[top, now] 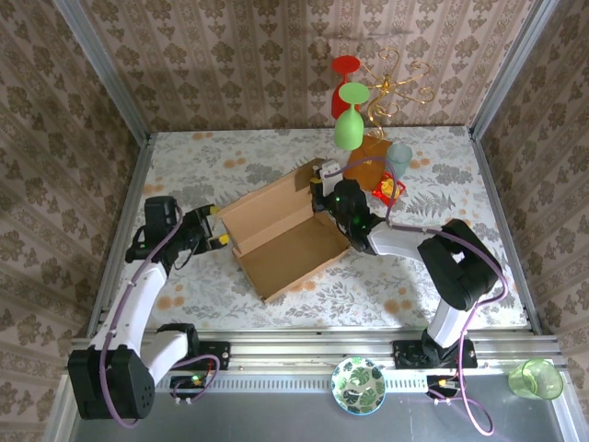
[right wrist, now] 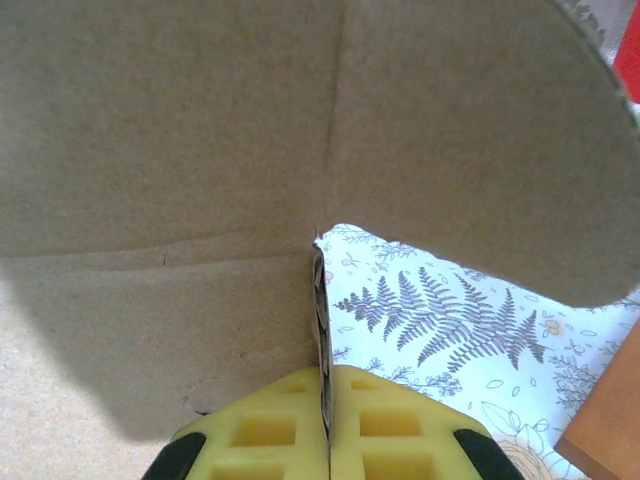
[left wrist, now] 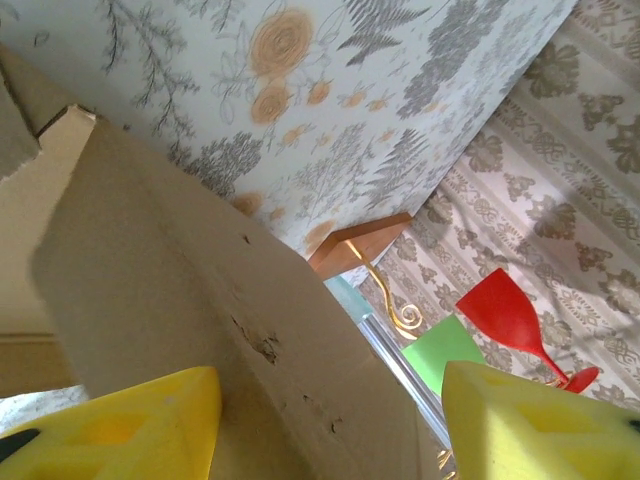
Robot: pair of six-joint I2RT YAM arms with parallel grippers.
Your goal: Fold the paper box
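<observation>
Right wrist: right gripper [right wrist: 325, 440] clamps paper box [right wrist: 200, 150] flap edge; top view: left gripper [left wrist: 325, 420] part open beside box.

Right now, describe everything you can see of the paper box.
The paper box is brown corrugated cardboard, half folded: an open tray with one long panel raised behind it, lying askew on the table. The right gripper is shut on a thin flap edge at its right end; the left gripper is open, straddling a wall at its left end.

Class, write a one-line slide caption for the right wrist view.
Right gripper pinching a panel edge of the paper box above the fern-print table.
</observation>
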